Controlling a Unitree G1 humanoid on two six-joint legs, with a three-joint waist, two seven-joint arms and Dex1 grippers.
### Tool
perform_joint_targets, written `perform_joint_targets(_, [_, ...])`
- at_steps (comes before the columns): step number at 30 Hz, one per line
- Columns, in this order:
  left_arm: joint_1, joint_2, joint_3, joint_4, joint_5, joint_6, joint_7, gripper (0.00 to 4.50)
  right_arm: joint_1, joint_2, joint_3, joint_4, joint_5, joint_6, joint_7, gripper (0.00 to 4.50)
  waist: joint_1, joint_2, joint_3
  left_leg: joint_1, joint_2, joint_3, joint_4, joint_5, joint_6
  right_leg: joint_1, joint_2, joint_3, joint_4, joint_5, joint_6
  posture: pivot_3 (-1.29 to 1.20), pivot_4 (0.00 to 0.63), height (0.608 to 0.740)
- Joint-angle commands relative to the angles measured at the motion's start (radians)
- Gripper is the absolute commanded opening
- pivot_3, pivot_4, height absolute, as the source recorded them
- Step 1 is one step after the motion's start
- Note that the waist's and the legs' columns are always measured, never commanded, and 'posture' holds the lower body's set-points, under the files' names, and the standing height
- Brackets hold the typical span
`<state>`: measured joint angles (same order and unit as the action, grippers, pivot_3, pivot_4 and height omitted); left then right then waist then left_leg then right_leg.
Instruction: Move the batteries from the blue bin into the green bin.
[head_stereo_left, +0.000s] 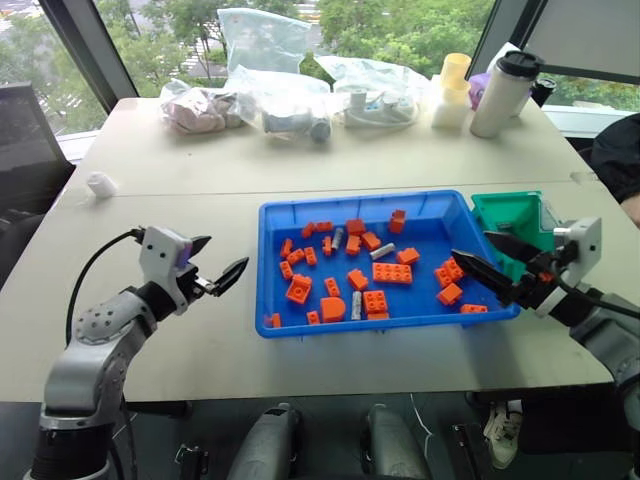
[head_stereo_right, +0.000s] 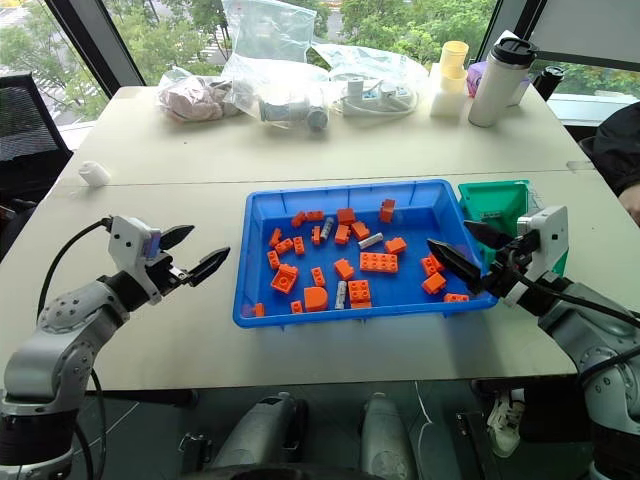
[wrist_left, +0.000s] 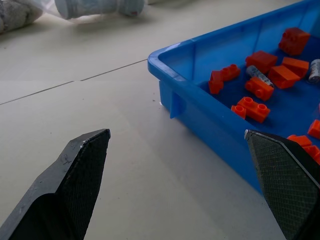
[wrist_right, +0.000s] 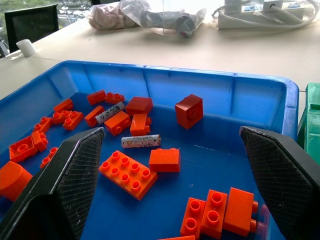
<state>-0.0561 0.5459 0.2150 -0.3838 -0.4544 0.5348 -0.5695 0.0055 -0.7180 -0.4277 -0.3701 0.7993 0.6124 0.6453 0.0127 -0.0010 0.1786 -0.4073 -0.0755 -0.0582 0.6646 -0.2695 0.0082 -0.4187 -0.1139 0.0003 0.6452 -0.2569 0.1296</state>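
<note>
The blue bin (head_stereo_left: 350, 203) sits at the table's middle with several orange bricks (head_stereo_left: 391, 272) scattered in it. Three silver batteries lie among them: one (head_stereo_left: 337, 238) toward the back, one (head_stereo_left: 381, 252) in the middle, one (head_stereo_left: 356, 305) near the front wall. The green bin (head_stereo_left: 510, 215) stands against the blue bin's right end. My left gripper (head_stereo_left: 225, 252) hangs open over bare table left of the blue bin, empty. My right gripper (head_stereo_left: 471, 245) is open and empty over the blue bin's right end, pointing inward at the bricks (wrist_right: 128, 174) and two batteries (wrist_right: 140, 141).
Clear plastic bags (head_stereo_left: 290, 100), a power strip, stacked cups (head_stereo_left: 452, 90) and a white tumbler (head_stereo_left: 505, 92) line the table's far edge. A small white object (head_stereo_left: 100, 183) lies far left. A person's dark sleeve (head_stereo_left: 615, 150) shows at the right edge.
</note>
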Motion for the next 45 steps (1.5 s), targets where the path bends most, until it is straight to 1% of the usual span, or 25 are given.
perform_joint_targets(1, [-0.005, 0.006, 0.010, -0.045, -0.019, 0.011, 0.007, 4.50, -0.028, -0.019, -0.001, -0.037, 0.000, 0.001, 0.006, 4.46, 0.000, 0.000, 0.000, 0.000, 0.000, 0.000, 0.000, 0.000, 0.000, 0.000, 0.000, 0.000, 0.000, 0.000, 0.000, 0.00, 0.150, 0.740])
perform_joint_targets(7, [-0.010, 0.001, 0.009, -0.049, -0.015, 0.005, 0.027, 4.50, -0.054, -0.015, 0.029, -0.038, -0.035, -0.001, -0.018, 4.46, 0.001, 0.000, 0.000, 0.000, 0.000, 0.000, 0.000, 0.000, 0.000, 0.000, -0.001, 0.000, 0.000, 0.000, 0.000, 0.00, 0.150, 0.740])
perform_joint_targets(11, [0.000, 0.000, 0.012, -0.065, -0.026, 0.014, 0.033, 4.50, -0.077, -0.010, 0.068, -0.040, -0.124, -0.025, -0.067, 4.46, 0.000, 0.000, 0.000, 0.000, 0.000, 0.000, 0.000, 0.000, 0.000, 0.000, 0.000, 0.000, 0.000, 0.000, 0.000, 0.00, 0.150, 0.740])
perform_joint_targets(16, [0.001, 0.012, -0.005, -0.065, -0.010, 0.024, 0.028, 4.50, -0.115, -0.001, 0.089, -0.039, -0.105, 0.007, -0.073, 4.46, 0.000, 0.000, 0.000, 0.000, 0.000, 0.000, 0.000, 0.000, 0.000, 0.000, 0.000, 0.000, 0.000, 0.000, 0.000, 0.00, 0.150, 0.740])
perform_joint_targets(19, [-0.004, 0.011, 0.001, -0.063, -0.010, 0.018, 0.030, 4.50, -0.130, 0.018, 0.087, -0.042, -0.059, 0.031, -0.064, 4.46, 0.001, 0.000, 0.000, 0.000, 0.000, 0.000, 0.000, 0.000, 0.000, 0.000, -0.001, 0.000, 0.000, 0.000, 0.000, 0.00, 0.150, 0.740])
perform_joint_targets(21, [-0.016, 0.009, 0.002, -0.058, -0.014, 0.020, 0.031, 4.50, -0.121, 0.018, 0.097, -0.044, -0.084, 0.002, -0.048, 4.46, 0.001, 0.000, 0.000, 0.000, 0.000, 0.000, 0.000, 0.000, 0.000, 0.000, -0.001, 0.000, 0.000, 0.000, 0.000, 0.00, 0.150, 0.740])
perform_joint_targets(23, [-0.039, 0.011, -0.008, -0.049, -0.009, 0.020, 0.032, 4.50, -0.123, 0.018, 0.096, -0.037, -0.075, 0.013, -0.038, 4.46, 0.001, 0.000, 0.000, 0.000, 0.000, 0.000, 0.000, 0.000, 0.000, 0.000, -0.001, 0.000, 0.000, 0.000, 0.000, 0.00, 0.150, 0.740])
perform_joint_targets(26, [-0.079, 0.020, -0.014, -0.035, -0.014, 0.027, 0.019, 4.50, -0.170, 0.010, 0.109, -0.012, -0.056, 0.062, -0.039, 4.46, 0.000, 0.000, 0.000, 0.000, 0.000, 0.000, 0.000, 0.000, 0.000, 0.000, 0.000, 0.000, 0.000, 0.000, 0.000, 0.00, 0.150, 0.740])
perform_joint_targets(29, [-0.105, 0.050, -0.024, -0.028, -0.018, 0.040, -0.013, 4.50, -0.254, 0.004, 0.145, 0.022, -0.039, 0.108, -0.019, 4.46, -0.005, 0.000, 0.000, 0.000, 0.000, 0.000, 0.000, 0.000, 0.000, -0.001, 0.000, 0.000, 0.000, 0.000, 0.000, 0.00, 0.150, 0.740])
perform_joint_targets(31, [-0.118, 0.071, -0.023, -0.037, -0.070, 0.086, -0.053, 4.50, -0.310, 0.001, 0.206, 0.034, -0.067, 0.110, 0.011, 4.46, -0.008, 0.000, 0.000, 0.000, 0.000, 0.000, 0.000, 0.000, 0.000, -0.001, 0.000, 0.000, 0.000, 0.000, 0.000, 0.00, 0.150, 0.740])
perform_joint_targets(34, [-0.138, 0.153, -0.048, -0.064, -0.119, 0.140, -0.159, 4.50, -0.462, 0.041, 0.365, 0.119, -0.156, 0.079, 0.064, 4.46, -0.015, 0.000, 0.000, -0.001, 0.001, 0.000, -0.001, 0.000, 0.000, -0.002, 0.001, 0.000, 0.000, 0.000, 0.000, 0.00, 0.150, 0.740])
perform_joint_targets(37, [-0.185, 0.200, -0.066, -0.052, -0.130, 0.154, -0.209, 4.50, -0.596, 0.094, 0.578, 0.261, -0.285, 0.014, 0.195, 4.46, -0.022, -0.001, 0.001, -0.001, 0.001, 0.000, -0.001, 0.000, 0.000, -0.002, 0.001, -0.001, 0.000, 0.000, 0.000, 0.00, 0.150, 0.740])
perform_joint_targets(38, [-0.195, 0.206, -0.070, -0.050, -0.127, 0.154, -0.213, 4.50, -0.627, 0.108, 0.626, 0.312, -0.319, -0.013, 0.236, 4.46, -0.022, -0.001, 0.001, -0.001, 0.001, 0.000, -0.001, 0.000, 0.000, -0.002, 0.001, -0.001, 0.000, 0.000, 0.000, 0.00, 0.150, 0.740])
perform_joint_targets(41, [-0.188, 0.231, -0.078, -0.075, -0.116, 0.158, -0.220, 4.50, -0.720, 0.141, 0.739, 0.482, -0.466, -0.115, 0.280, 4.46, -0.027, -0.001, 0.001, -0.001, 0.000, 0.000, -0.001, 0.001, -0.001, -0.002, 0.000, -0.001, 0.000, 0.000, 0.000, 0.00, 0.150, 0.740])
perform_joint_targets(42, [-0.185, 0.236, -0.079, -0.083, -0.113, 0.157, -0.216, 4.50, -0.746, 0.151, 0.760, 0.528, -0.499, -0.142, 0.297, 4.46, -0.025, -0.001, 0.001, -0.001, 0.000, 0.000, -0.001, 0.003, -0.005, -0.003, 0.000, -0.001, 0.000, 0.000, 0.000, 0.00, 0.150, 0.740])
perform_joint_targets(45, [-0.175, 0.243, -0.065, -0.115, -0.128, 0.174, -0.202, 4.50, -0.822, 0.200, 0.785, 0.647, -0.534, -0.174, 0.354, 4.46, -0.025, -0.001, 0.001, -0.003, -0.001, 0.000, -0.001, 0.004, -0.006, -0.005, 0.000, -0.001, 0.000, 0.000, 0.000, 0.00, 0.150, 0.740])
